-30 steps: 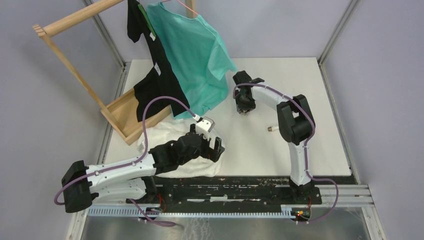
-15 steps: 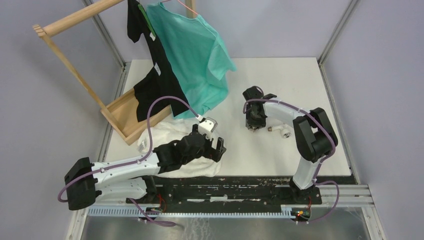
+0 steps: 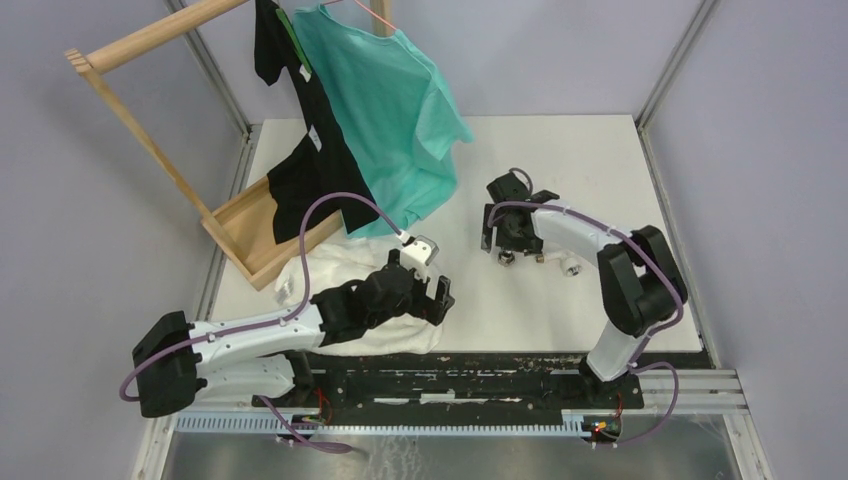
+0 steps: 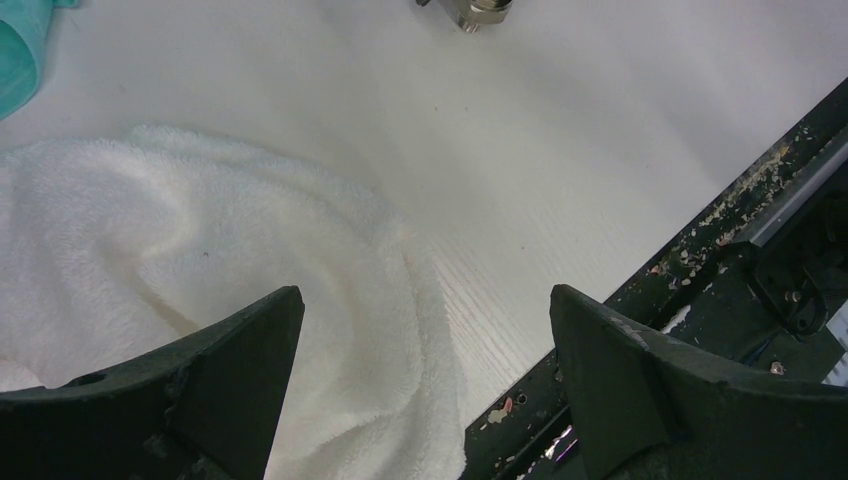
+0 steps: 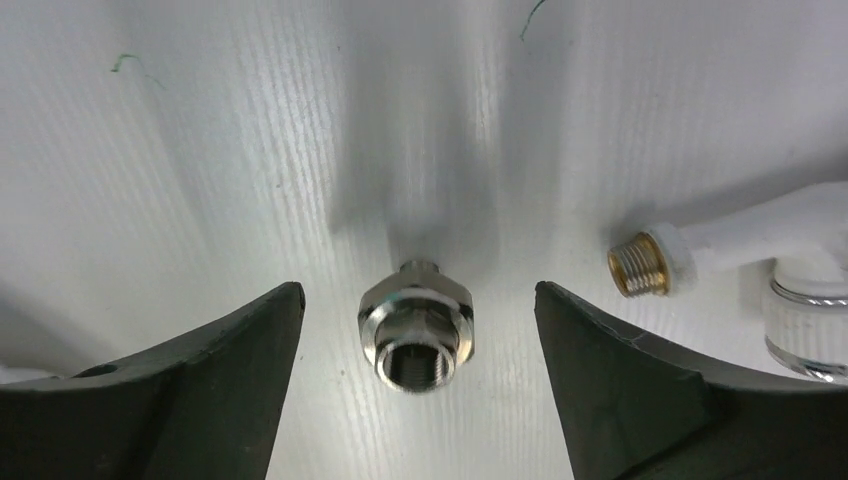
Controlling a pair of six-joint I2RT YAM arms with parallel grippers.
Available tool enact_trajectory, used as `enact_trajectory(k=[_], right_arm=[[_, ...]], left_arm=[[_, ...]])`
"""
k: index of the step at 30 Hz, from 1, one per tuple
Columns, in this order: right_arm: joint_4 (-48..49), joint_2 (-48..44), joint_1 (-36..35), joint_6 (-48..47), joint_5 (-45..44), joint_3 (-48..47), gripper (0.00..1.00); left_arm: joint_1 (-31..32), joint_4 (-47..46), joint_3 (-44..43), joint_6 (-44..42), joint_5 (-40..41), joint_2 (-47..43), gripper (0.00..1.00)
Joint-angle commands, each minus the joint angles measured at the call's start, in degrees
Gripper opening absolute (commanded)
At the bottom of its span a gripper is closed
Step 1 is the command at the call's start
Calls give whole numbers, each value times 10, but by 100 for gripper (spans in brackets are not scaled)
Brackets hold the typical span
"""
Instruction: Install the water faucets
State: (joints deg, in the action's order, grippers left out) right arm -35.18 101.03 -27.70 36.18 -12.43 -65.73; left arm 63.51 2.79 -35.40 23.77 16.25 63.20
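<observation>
A small silver threaded fitting (image 5: 417, 335) rests on the white table, its open threaded end facing the right wrist camera. My right gripper (image 5: 420, 290) stands open around it, both fingers clear of the metal. Just right of it lies the white plastic faucet spout (image 5: 770, 235) with a brass threaded end (image 5: 640, 265). From above, the right gripper (image 3: 507, 240) hangs over the fitting (image 3: 508, 259), with the spout (image 3: 560, 263) beside it. My left gripper (image 3: 437, 298) is open and empty over the edge of a white towel (image 4: 200, 250).
A wooden rack (image 3: 150, 140) with a black shirt (image 3: 310, 150) and a teal shirt (image 3: 390, 110) stands at the back left. The white towel (image 3: 330, 270) lies under the left arm. The table's black front rail (image 4: 700, 270) runs close by the left gripper.
The right gripper carried the fitting toward me and to the right, next to the spout, then opened and let it go. The left arm crept slightly right.
</observation>
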Motion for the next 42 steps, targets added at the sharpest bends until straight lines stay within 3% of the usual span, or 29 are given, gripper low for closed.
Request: enact_trajectory(k=[1,10,16,25,39,42], right_arm=[[-21,-94,-2,-10,-40,-15,92],[-72,-202,45,-7,-138,16,93],[-33,-236,138,11,-54,93,92],[-39,-220,171,19,-43,99,88],[-9,-225,202,-140,4,102,92],[3,-218,204,-146,66,101,90]], left_arm=[[4,-30,-8,7,3,-20,100],[4,-35,-12,5,-5,-9,100],[4,-28,-14,3,-1,-15,100],[4,-26,-12,6,-1,-15,100],[4,-29,-8,7,-2,-13,100],[4,-27,-14,5,-1,-3,100]])
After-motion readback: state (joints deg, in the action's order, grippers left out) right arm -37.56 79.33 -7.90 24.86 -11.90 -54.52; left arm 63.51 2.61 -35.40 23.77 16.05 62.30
